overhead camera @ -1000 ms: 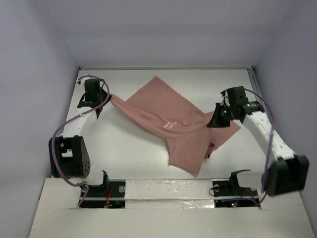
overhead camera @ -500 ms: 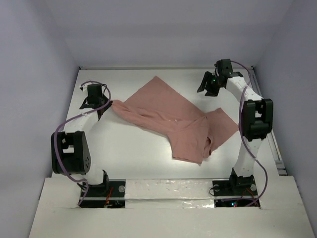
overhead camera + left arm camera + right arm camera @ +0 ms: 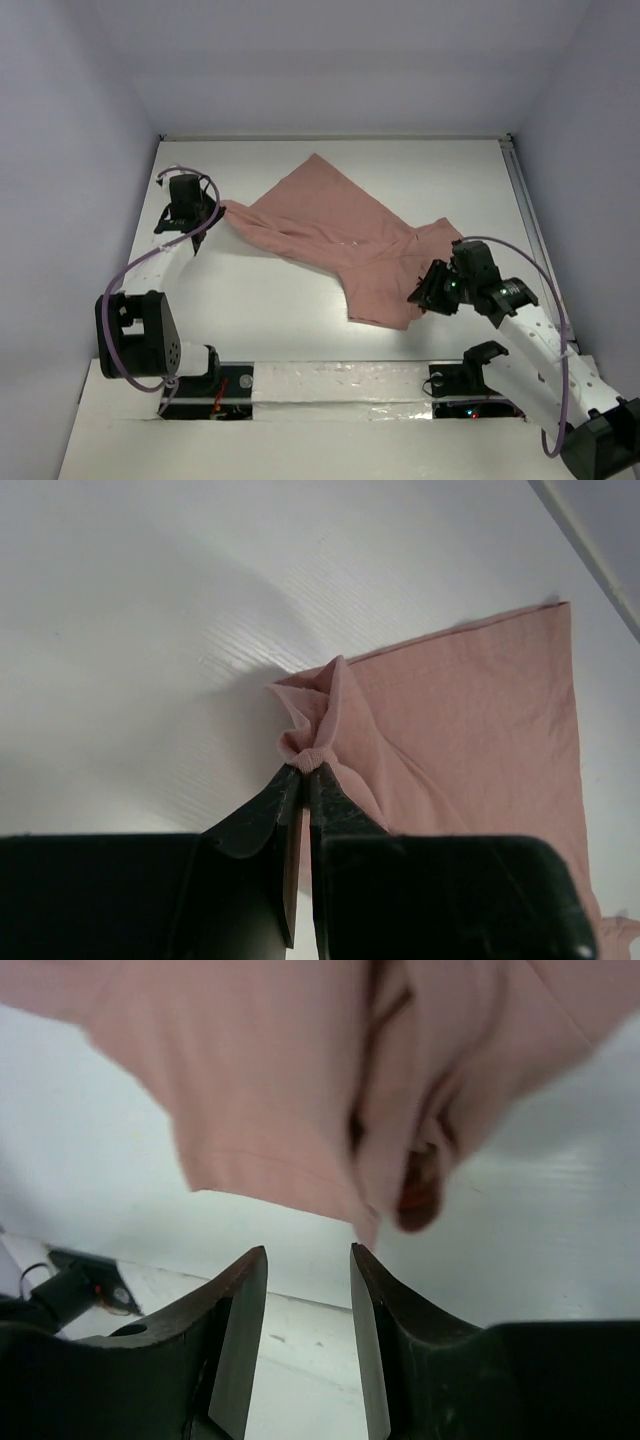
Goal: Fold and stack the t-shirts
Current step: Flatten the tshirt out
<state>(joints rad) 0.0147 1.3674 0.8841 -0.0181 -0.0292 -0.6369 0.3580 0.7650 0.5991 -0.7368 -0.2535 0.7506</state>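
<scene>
A salmon-pink t-shirt (image 3: 340,225) lies rumpled across the white table, one corner pointing to the back and a folded lump at its near right. My left gripper (image 3: 207,212) is shut on a bunched bit of the shirt's left edge (image 3: 312,750), its fingers (image 3: 262,815) pressed together on the cloth. My right gripper (image 3: 424,297) stands open just beside the shirt's near right corner (image 3: 300,1110), with nothing between its fingers (image 3: 390,1300). A dark red patch (image 3: 418,1192) shows inside a fold there.
The white table (image 3: 260,300) is walled by pale panels at the left, back and right. A white taped strip (image 3: 340,385) with the arm bases runs along the near edge. A rail (image 3: 530,230) lines the right side.
My right gripper let go of the shirt's right part, swung to the back right, then came down to the shirt's near right corner, open. The left gripper kept its hold and barely moved.
</scene>
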